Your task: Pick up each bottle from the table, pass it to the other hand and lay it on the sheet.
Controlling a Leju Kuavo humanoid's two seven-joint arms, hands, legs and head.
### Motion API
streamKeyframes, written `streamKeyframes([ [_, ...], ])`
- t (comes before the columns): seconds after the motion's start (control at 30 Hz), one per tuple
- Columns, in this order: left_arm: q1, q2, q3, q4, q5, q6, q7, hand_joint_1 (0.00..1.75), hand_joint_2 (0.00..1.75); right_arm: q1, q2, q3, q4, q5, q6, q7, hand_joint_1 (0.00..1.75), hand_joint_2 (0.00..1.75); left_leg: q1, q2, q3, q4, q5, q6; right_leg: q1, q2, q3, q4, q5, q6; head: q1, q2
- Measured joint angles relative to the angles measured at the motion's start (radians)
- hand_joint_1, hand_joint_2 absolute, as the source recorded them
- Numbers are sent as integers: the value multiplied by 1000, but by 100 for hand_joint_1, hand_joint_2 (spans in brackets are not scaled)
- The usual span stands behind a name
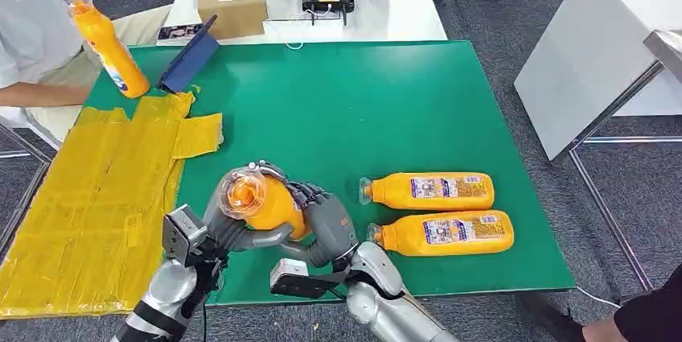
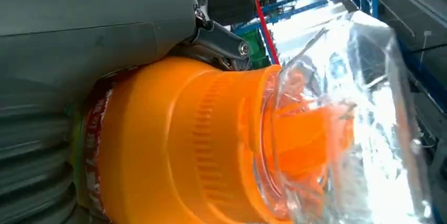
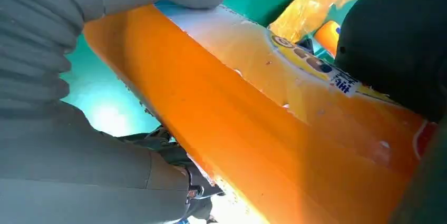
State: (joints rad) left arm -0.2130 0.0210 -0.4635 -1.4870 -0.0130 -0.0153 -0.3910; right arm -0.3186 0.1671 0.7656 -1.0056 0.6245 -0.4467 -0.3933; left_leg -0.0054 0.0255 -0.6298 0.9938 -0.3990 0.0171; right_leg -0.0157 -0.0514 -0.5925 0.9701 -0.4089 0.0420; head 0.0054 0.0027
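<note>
Handover in progress above the green mat (image 1: 402,100). Held bottle (image 1: 261,201) sits between both hands, cap end tilted up toward the head camera. Left hand (image 1: 229,225) and right hand (image 1: 326,225) both wrap its body (which one bears the load, cannot tell). Yellow sheet (image 1: 88,197) lies on the left hand's side. Bottle base hidden by fingers.

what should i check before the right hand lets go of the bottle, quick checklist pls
1. Left hand wrapped around held bottle: ok.
2. Right hand also on it, mid handover: ok.
3. Left grip firm enough alone: cannot tell.
4. Bare stretch of yellow sheet beside the left arm for laying it: ok.
5. Person's bottle stands at the sheet's far edge, away from the near part: ok.
6. Two lying bottles apart from the hands: ok.
</note>
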Motion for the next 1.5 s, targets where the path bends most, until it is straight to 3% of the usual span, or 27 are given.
streamKeyframes([
  [0.03, 0, -2, 0, 0, 5, 6, -1, 175, 175, 0, 0, 0, 0, -7, 0, -1, 58, 175, 0, 0, 0, 0, 0, 0, 0, 0, 0, 0, 0, 0, 0, 0],
  [0.07, 0, -5, 0, 0, 11, 10, -1, 175, 175, 0, 0, 0, 0, -15, 0, -3, 0, 175, 0, 0, 0, 0, 0, 0, 0, 0, 0, 0, 0, 0, 0, 0],
  [0.33, -38, -12, 10, 0, -17, 107, 0, 175, 175, 56, -5, -9, -78, -126, -70, -61, 0, 175, 0, 0, 0, 0, 0, 0, 0, 0, 0, 0, 0, 0, 0, 0],
  [0.5, -112, 0, 11, 4, -449, 352, 83, 175, 175, 136, -31, -56, -269, -52, -195, -61, 0, 175, 0, -1, 0, 0, 0, 0, 0, -1, 0, 0, 0, 0, 0, 0],
  [0.7, -155, 8, 17, 7, -490, 368, 104, 175, 175, 185, -55, -84, -412, -24, -196, -45, 0, 175, 0, 0, 0, 0, 0, 0, 0, 0, 0, 0, 0, 0, 0, 0],
  [1.07, -160, 10, 17, 8, -501, 372, 106, 175, 175, 198, -67, -90, -460, -21, -198, -45, 0, 175, 0, 0, 0, 0, 0, 0, 0, 0, 0, 0, 0, 0, 0, 0],
  [1.23, -210, 22, 21, 37, -1040, 486, 341, 175, 175, 248, -67, -134, -537, 89, -244, -42, 0, 175, 0, -1, -1, 0, 0, 0, 0, -1, 0, 0, 0, 0, 0, 0],
  [1.37, -315, 33, 38, 155, -1317, 376, 493, 175, 175, 288, -61, -187, -625, 258, -246, -21, 0, 175, 0, -1, 0, 0, 0, 0, 0, -1, 1, 0, 0, 0, 1, 0],
  [1.5, -432, 34, 43, 398, -1448, 296, 587, 175, 175, 285, -62, -187, -658, 346, -232, 109, 0, 175, 0, 0, 0, 0, 1, -1, 0, 0, 1, 0, 1, 0, 0, 0],
])
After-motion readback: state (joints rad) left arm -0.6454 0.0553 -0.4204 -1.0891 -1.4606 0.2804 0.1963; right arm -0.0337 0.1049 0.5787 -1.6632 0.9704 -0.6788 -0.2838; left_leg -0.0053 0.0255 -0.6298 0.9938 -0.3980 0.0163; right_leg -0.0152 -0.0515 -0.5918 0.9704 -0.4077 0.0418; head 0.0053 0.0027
